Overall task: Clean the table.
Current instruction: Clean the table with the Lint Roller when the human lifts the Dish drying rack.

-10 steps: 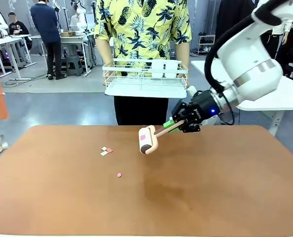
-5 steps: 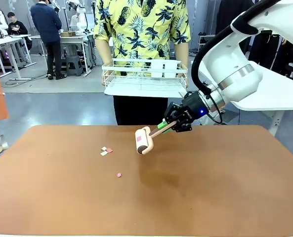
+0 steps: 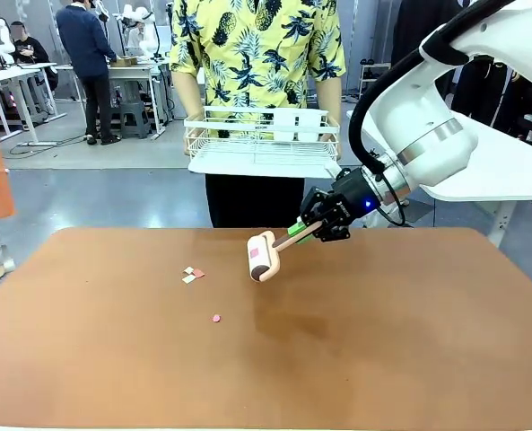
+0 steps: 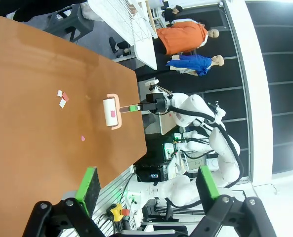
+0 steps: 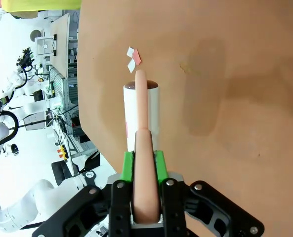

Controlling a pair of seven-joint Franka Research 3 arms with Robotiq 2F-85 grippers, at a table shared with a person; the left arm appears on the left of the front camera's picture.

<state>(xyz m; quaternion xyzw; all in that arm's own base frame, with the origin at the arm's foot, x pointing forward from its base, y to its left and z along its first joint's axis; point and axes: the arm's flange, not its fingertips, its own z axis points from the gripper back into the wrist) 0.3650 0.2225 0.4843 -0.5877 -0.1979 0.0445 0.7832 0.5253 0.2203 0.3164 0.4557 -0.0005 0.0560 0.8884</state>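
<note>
Right tool (image 3: 312, 228) clenched on handle of lint roller (image 3: 263, 256), held over the table (image 3: 382, 341) at frame centre. Table spans lower half of front view; paper scraps (image 3: 192, 274) lie on it left of roller. Left tool (image 4: 148, 183) released, green pads (image 4: 91, 185) wide apart, bottom of its wrist view

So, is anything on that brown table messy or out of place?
Yes. Small paper scraps lie loose on the table, left of the lint roller held by the right gripper, with one pink bit nearer the robot. A pink scrap seems stuck to the roller. Nothing looks damaged.
</note>
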